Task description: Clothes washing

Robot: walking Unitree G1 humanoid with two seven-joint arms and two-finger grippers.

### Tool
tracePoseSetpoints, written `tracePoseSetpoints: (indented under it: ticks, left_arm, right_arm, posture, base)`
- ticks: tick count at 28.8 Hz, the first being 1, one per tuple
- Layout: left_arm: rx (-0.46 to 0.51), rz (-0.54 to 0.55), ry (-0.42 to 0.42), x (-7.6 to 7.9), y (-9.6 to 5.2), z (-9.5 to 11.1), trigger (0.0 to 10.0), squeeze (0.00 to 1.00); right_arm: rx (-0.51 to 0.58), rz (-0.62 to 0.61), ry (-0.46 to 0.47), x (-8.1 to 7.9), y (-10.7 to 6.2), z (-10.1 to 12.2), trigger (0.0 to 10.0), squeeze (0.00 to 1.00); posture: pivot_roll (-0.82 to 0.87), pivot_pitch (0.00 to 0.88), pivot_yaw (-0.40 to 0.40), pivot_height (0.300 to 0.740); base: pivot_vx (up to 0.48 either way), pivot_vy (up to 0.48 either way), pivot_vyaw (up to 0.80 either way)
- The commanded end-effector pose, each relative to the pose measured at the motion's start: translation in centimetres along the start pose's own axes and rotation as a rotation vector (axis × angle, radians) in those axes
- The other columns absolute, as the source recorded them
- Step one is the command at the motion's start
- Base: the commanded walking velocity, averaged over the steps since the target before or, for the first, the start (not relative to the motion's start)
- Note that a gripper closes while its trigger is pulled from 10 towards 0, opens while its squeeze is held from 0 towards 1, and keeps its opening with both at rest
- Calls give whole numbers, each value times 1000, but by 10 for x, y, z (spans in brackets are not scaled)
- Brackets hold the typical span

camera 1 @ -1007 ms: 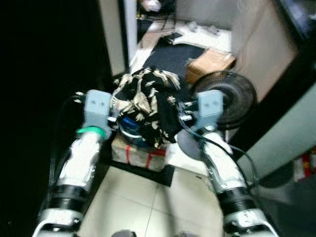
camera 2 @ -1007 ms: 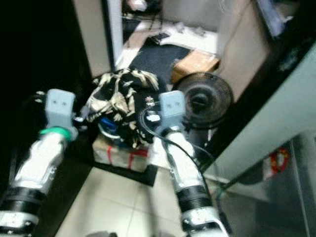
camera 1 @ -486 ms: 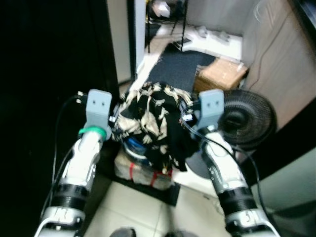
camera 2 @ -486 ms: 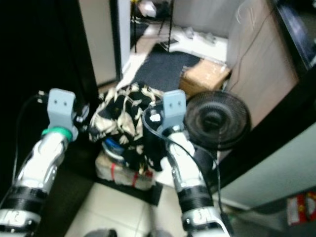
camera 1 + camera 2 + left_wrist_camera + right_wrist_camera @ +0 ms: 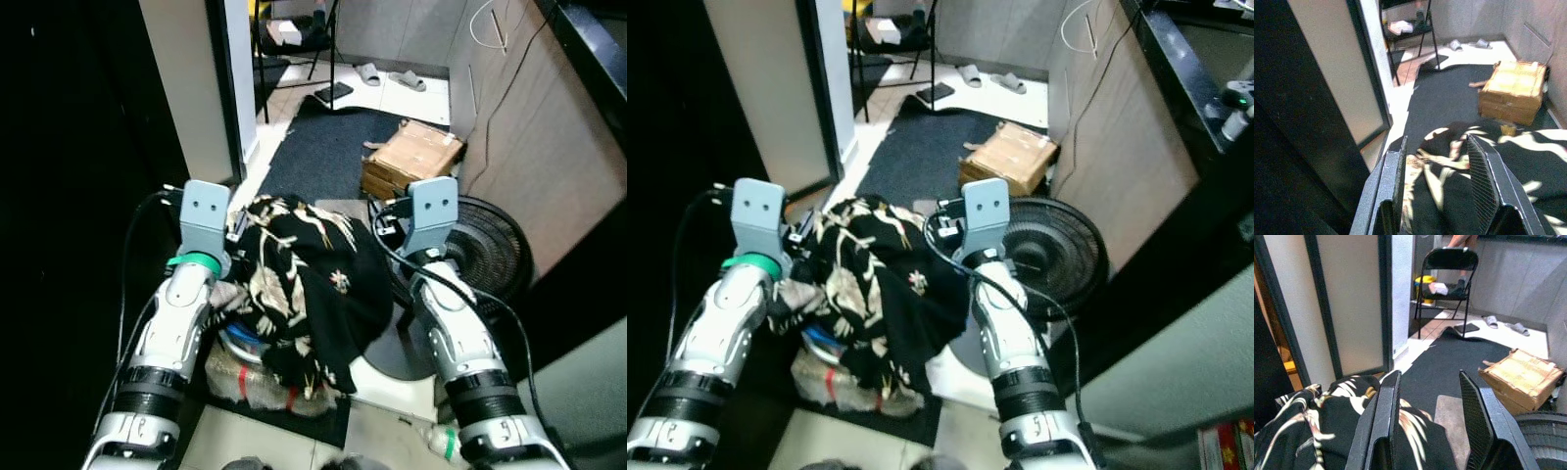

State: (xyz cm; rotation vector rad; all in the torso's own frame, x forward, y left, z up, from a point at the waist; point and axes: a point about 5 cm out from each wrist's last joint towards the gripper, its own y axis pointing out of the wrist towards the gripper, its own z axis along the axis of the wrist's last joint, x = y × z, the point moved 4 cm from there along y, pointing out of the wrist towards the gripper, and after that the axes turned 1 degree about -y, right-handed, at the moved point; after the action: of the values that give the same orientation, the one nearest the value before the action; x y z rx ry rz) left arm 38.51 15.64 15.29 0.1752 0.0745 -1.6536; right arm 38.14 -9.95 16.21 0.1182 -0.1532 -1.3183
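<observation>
Left gripper [image 5: 1437,183] parted over garment [image 5: 304,284], nothing pinched. Garment heaped between both arms, sagging lower than half a second back. Right gripper [image 5: 1427,418] parted over garment's right edge. Fan [image 5: 495,255] right of garment. Likely moving up to garment.

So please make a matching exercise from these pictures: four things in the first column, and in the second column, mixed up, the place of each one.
Things:
1. patterned shirt
2. cardboard box
3. fan
4. folding chair

Places:
A. far back, behind the dark mat
B. between the two arms, draped over a pile
C. beside the right arm, at the wooden wall
D. on the dark mat, beyond the fan

Pairs: 1-B, 2-D, 3-C, 4-A
</observation>
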Motion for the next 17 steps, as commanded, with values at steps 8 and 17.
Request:
tracePoseSetpoints:
  ticks: [8,17]
  left_arm:
    - [-24,17,-3,-3,-2,-6,10000,0]
    - [-27,0,-5,-1,-1,-7,10000,0]
  right_arm:
    - [-3,0,-4,0,0,-1,10000,0]
    - [-3,1,-6,0,0,-1,10000,0]
  posture:
    - [-16,32,32,740]
    - [-17,34,32,740]
  base:
    - [244,0,0]
    - [0,0,0]
